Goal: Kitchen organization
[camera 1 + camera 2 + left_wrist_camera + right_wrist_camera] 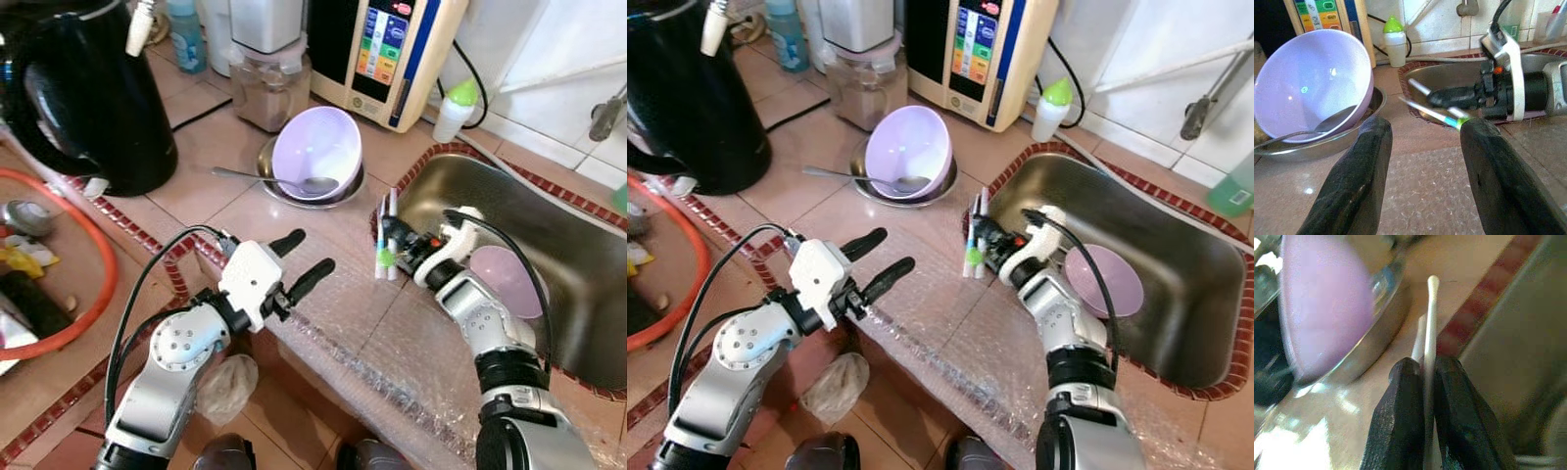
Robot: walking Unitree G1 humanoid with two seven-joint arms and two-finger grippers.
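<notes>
My right gripper (pixel 395 239) hangs over the counter at the sink's near-left rim, shut on two thin white sticks (pixel 390 206) with green and blue bands; the right wrist view shows them (pixel 1431 308) pinched between the fingers. My left gripper (pixel 299 260) hovers open and holds nothing, above the bubble wrap and left of the sticks. A lilac bowl (pixel 315 149) lies tilted in a steel dish (pixel 279 188) behind both grippers, with a metal spoon (pixel 284 182) across the dish. A second lilac bowl (pixel 509 279) rests in the sink (pixel 578 225).
Bubble wrap (pixel 392 343) covers the counter's front edge. A black kettle (pixel 88 98) stands at the back left, with a blender jar (pixel 266 83), a water purifier (pixel 387 49) and a green-capped bottle (pixel 456 106) along the back. An orange hose lies on the left.
</notes>
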